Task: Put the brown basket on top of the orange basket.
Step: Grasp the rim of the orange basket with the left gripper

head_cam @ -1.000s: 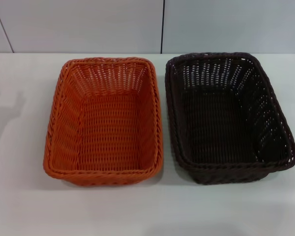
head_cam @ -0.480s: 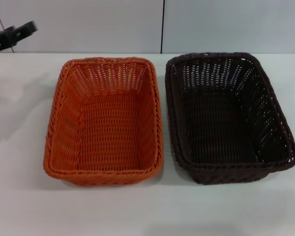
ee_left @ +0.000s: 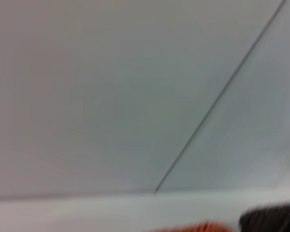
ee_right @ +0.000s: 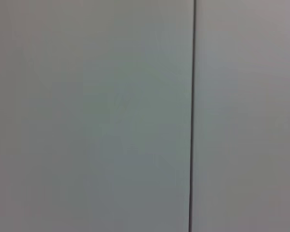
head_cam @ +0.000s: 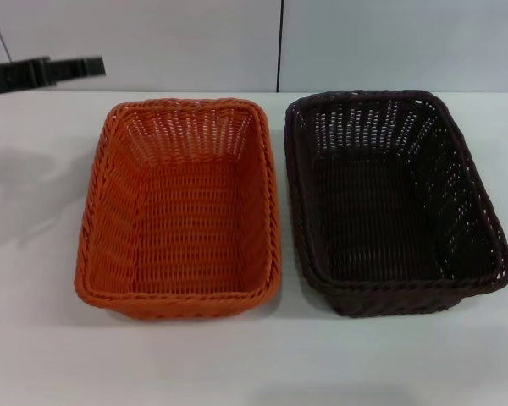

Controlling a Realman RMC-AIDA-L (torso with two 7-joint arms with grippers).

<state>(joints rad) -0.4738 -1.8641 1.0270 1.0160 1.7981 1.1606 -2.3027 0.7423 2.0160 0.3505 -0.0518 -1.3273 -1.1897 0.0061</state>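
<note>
The orange basket (head_cam: 179, 207) stands upright on the white table, left of centre in the head view. Beside it on the right, a narrow gap away, stands the brown basket (head_cam: 394, 203), also upright. Nothing lies in either basket. My left gripper (head_cam: 95, 67) reaches in from the far left edge, above the table and behind the orange basket's far left corner, touching nothing. The left wrist view shows mostly wall, with slivers of the orange basket (ee_left: 198, 227) and the brown basket (ee_left: 270, 220). My right gripper is out of view.
The white table (head_cam: 34, 254) spreads around both baskets, with bare surface to the left and in front. A pale panelled wall (head_cam: 364, 42) with a dark vertical seam rises right behind the table. The right wrist view shows only that wall.
My left arm has come into view from the far left and reached further right, towards the orange basket's far corner. Both baskets have stayed in place.
</note>
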